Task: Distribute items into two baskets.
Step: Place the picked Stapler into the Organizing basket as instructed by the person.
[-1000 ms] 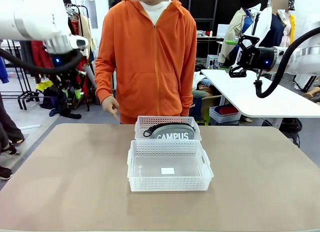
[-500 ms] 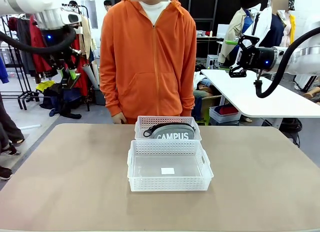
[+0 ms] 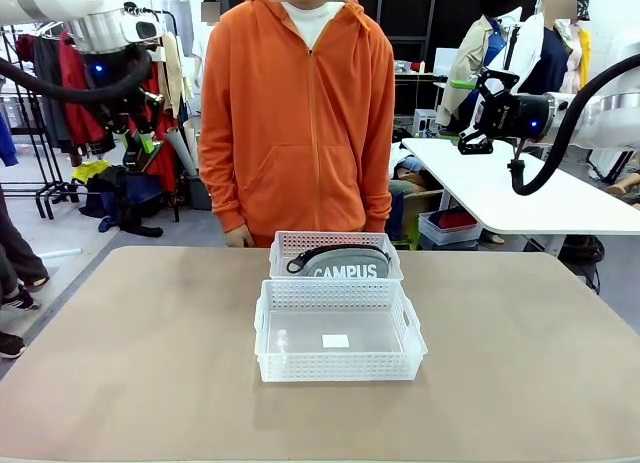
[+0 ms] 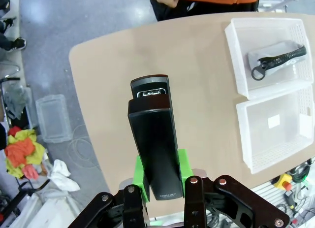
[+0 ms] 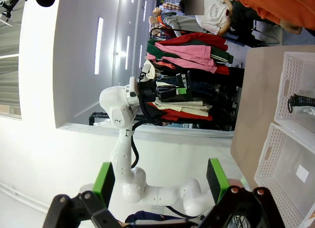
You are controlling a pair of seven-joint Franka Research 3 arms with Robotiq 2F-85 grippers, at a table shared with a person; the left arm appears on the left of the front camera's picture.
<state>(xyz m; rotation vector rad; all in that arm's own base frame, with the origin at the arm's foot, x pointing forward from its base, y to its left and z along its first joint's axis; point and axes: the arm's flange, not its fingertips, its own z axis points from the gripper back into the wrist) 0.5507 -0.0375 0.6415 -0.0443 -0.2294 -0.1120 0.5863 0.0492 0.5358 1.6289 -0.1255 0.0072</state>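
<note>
I've got the stapler (image 4: pixel 155 139) clamped in my left gripper (image 4: pixel 160 171), high far left; pouch (image 3: pixel 345 263) fills the far basket (image 3: pixel 285 245), so the near basket (image 3: pixel 340 368) seems next. Right gripper (image 5: pixel 160 181) gapes.

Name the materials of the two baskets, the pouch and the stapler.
Near basket and far basket: translucent white plastic, slightly glossy, with moulded lattice walls. Pouch: grey fabric, matte, with printed white lettering. Stapler: smooth black satin casing, probably plastic or painted metal. A silvery part shows at its tip.
</note>
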